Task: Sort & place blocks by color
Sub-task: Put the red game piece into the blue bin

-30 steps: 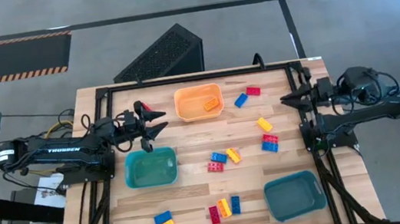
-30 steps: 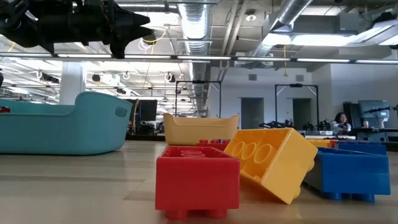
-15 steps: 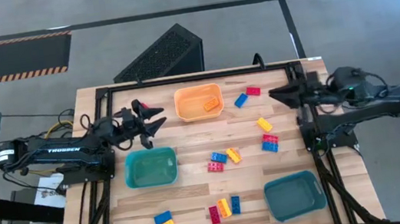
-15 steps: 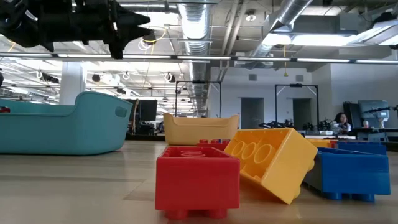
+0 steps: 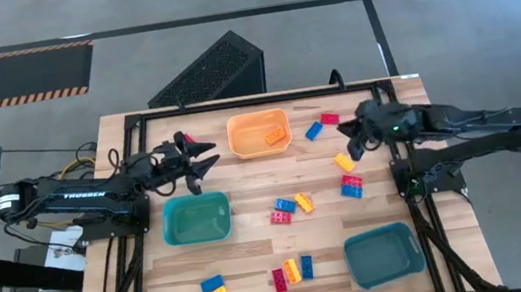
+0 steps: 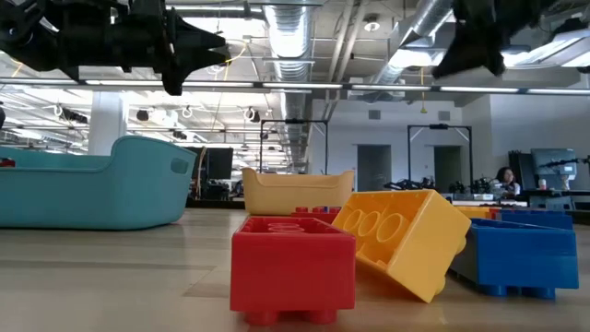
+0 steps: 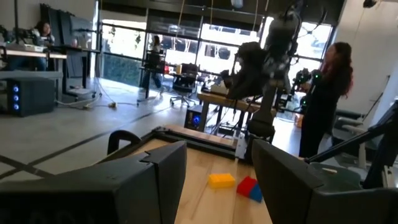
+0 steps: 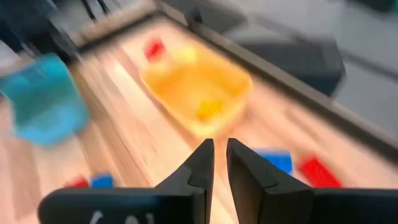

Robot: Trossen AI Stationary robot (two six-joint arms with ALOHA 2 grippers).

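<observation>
1. The blocks (image 5: 293,202) lie scattered over the counter (image 5: 255,258): a blue and a red one in the upper middle of the high view, a yellow block (image 5: 344,162) right of centre above a red-and-blue pair, a small cluster at the middle, more along the bottom, and one piece already in the orange bin (image 5: 259,132)
2. The yellow block lies flat with its long axis on a diagonal, running from upper left to lower right of the high view
3. What has changed: the right gripper (image 5: 345,131) has swung in from the right edge over the last second and now sits high above the counter, near that yellow block and the blue one, so I judge one of them the next pick
4. Its jaws are almost closed, only a thin slit between them in the right wrist view, and they hold nothing
5. The left gripper (image 5: 203,155) has barely moved, above the teal bin (image 5: 197,219) at the left, jaws partly apart and empty
6. A second teal bin (image 5: 384,255) waits at the lower right
</observation>
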